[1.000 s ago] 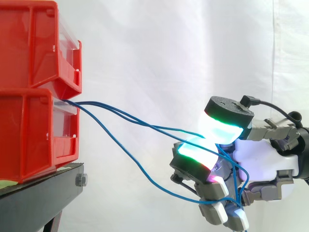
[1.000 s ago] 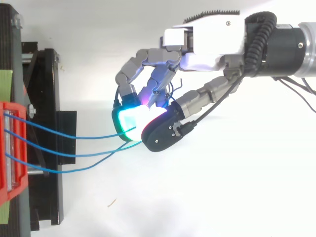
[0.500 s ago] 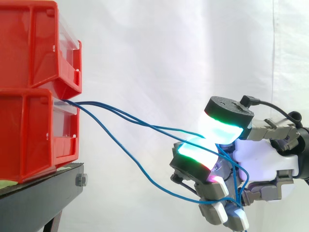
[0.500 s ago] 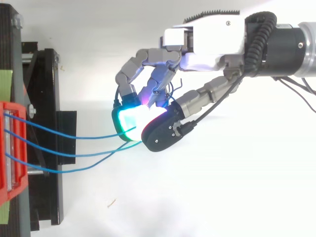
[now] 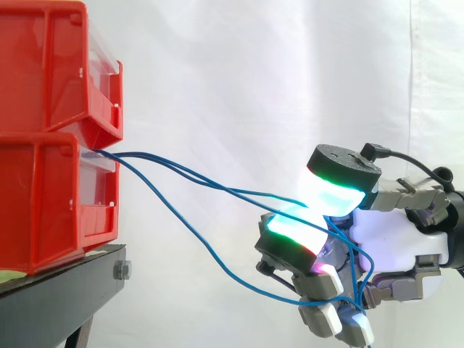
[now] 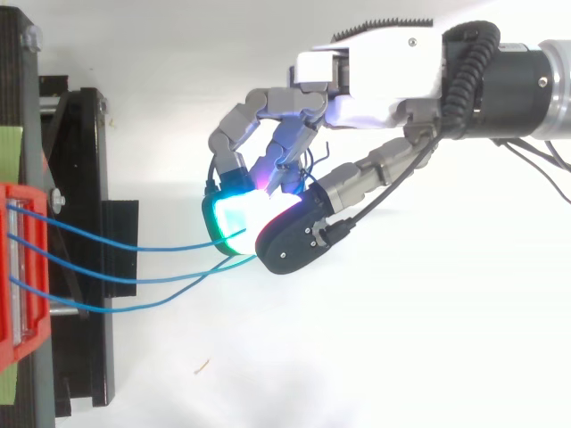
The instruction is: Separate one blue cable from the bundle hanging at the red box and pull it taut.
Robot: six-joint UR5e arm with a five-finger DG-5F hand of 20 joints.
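Observation:
Three thin blue cables [image 5: 188,174] [image 6: 134,259] run from the front of the lower red box [image 5: 51,196] rightward and down to my hand [image 5: 391,232] [image 6: 375,80]. The hand sits to the right of the boxes, a little below the cable outlet. Its thumb and a finger, with pads [image 5: 293,235] glowing cyan and green, are pinched together on one of the cables. One of the upper two cables runs fairly straight into the pinch; the other passes in front of the pads. The lowest one sags in a loop [image 5: 254,283] and passes round the lower curled fingers.
Two red bins are stacked at the left, the upper one [image 5: 51,65] overhanging, on a black stand [image 5: 58,297] [image 6: 80,250]. A white curtain hangs behind. A small scrap [image 6: 203,366] lies on the white surface below.

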